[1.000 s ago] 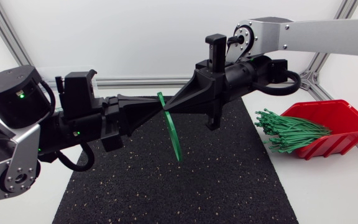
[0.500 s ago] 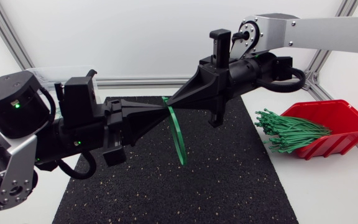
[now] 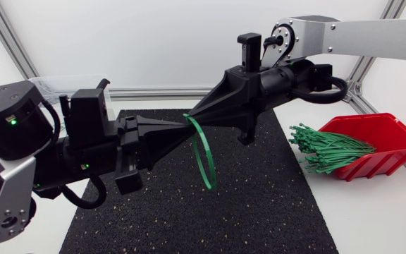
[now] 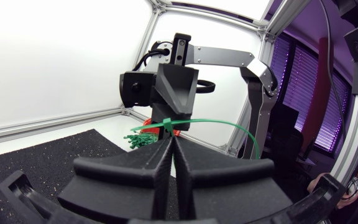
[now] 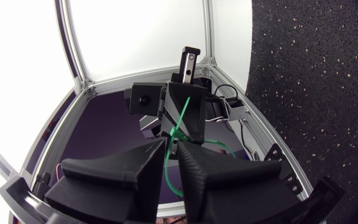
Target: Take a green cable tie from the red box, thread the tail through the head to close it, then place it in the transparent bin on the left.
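Over the mat (image 3: 273, 204) mid-frame, left end effector (image 3: 183, 128) and right end effector (image 3: 191, 120) both pinch a looped tie (image 3: 211, 182); threading seems done, letting go with the right one comes next.

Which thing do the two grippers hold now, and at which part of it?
Both the left gripper and the right gripper pinch one green cable tie at the top of its loop.
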Controlling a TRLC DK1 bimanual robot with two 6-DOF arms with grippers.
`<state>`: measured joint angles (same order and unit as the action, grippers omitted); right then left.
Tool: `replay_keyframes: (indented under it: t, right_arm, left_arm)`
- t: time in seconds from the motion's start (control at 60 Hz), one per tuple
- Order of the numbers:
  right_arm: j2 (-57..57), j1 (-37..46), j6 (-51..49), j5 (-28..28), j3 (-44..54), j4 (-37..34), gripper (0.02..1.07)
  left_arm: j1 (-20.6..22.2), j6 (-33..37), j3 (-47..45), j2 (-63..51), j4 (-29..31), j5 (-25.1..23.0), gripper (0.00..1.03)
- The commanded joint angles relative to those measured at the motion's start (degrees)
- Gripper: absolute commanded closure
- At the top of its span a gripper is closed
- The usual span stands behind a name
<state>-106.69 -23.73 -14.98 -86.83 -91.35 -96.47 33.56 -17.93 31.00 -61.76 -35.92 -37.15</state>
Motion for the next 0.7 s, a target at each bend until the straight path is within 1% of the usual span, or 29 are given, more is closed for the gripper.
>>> replay_keyframes:
  t: [0.0, 0.033, 0.067, 0.1, 0.317, 0.467, 0.567, 0.683]
  right_arm:
    - [-0.44, 0.52, 1.62, -1.06, 0.74, -14.45, 0.66]
    - [0.26, 0.52, 1.71, -1.06, 0.74, -14.45, 0.65]
    - [1.05, 0.52, 2.15, -0.89, 0.82, -14.36, 0.59]
    - [1.67, 0.52, 2.41, -0.80, 0.91, -14.28, 0.56]
    - [2.63, 2.72, 2.41, -0.36, 1.88, -13.40, 0.56]
    - [2.19, 5.27, 2.50, 0.34, 2.05, -12.43, 0.56]
    - [-1.06, 7.73, 2.77, 0.78, 0.82, -11.20, 0.56]
    - [-4.40, 7.91, 2.77, 1.22, -0.49, -10.32, 0.56]
  left_arm:
    - [0.80, 1.41, 0.81, 0.85, -0.55, -0.91, 0.99]
    - [0.63, 1.67, 0.64, 0.76, -0.55, -0.91, 0.99]
    - [0.36, 2.03, 0.55, 0.67, -0.55, -0.91, 0.99]
    - [0.28, 2.29, 0.37, 0.58, -0.55, -0.91, 0.99]
    - [-2.80, 4.66, -0.95, -0.12, -0.64, -1.26, 0.99]
    - [-3.94, 7.47, -1.56, -1.61, -1.08, -1.61, 0.99]
    - [-3.50, 10.02, -2.70, -1.61, -1.17, -2.23, 0.99]
    - [-1.22, 11.61, -3.23, -1.61, -0.99, -2.23, 0.99]
